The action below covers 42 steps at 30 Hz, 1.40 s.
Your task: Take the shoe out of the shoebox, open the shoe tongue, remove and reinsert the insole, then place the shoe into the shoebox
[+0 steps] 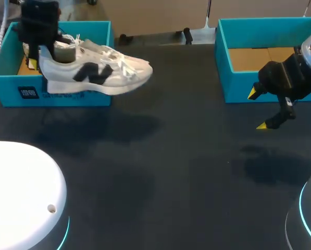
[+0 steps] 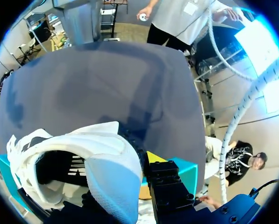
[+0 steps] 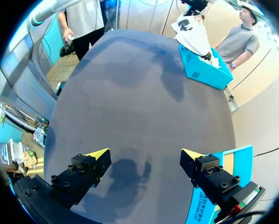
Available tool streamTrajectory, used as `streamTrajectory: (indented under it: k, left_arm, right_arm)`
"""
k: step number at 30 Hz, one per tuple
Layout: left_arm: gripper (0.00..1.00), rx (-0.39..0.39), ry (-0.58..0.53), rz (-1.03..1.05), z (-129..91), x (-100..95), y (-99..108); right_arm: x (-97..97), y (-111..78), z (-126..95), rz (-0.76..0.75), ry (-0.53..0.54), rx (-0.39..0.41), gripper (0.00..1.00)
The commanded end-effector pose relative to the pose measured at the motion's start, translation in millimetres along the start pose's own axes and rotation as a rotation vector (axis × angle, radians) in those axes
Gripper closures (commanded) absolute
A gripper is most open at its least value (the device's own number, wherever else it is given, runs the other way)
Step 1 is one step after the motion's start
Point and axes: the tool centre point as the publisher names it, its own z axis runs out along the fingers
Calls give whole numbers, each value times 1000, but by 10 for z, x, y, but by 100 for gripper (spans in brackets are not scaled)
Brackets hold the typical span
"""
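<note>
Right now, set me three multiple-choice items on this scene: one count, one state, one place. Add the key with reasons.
1. How many teal boxes are there?
A. one
B. two
C. three

2. The right gripper is:
A. open and empty
B. shut on a lace
C. shut on an insole

3. The shoe is:
A. lying inside a teal box
B. in the right gripper
C. held up by the left gripper

Key:
1 B: the head view shows one box on each side.
2 A: it gapes wide with nothing between.
3 C: the left gripper clamps its heel, raised at the left box.
</note>
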Motion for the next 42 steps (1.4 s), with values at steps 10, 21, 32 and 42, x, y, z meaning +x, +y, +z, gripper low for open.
streamTrajectory:
  k: [10,21,32,42]
  left_arm:
    - [100,-8,-61,-5,43,-583,-532]
    - [100,11,-83,6,12,-982,-922]
    - [100,-2,-50,131,31,-1295,-1100]
    - [100,-2,-50,131,31,-1295,-1100]
  right_arm:
    - [1,5,10,1,-1,4,0]
    - [1,5,10,1,-1,4,0]
    - [1,5,10,1,-1,4,0]
    - [1,5,10,1,-1,4,0]
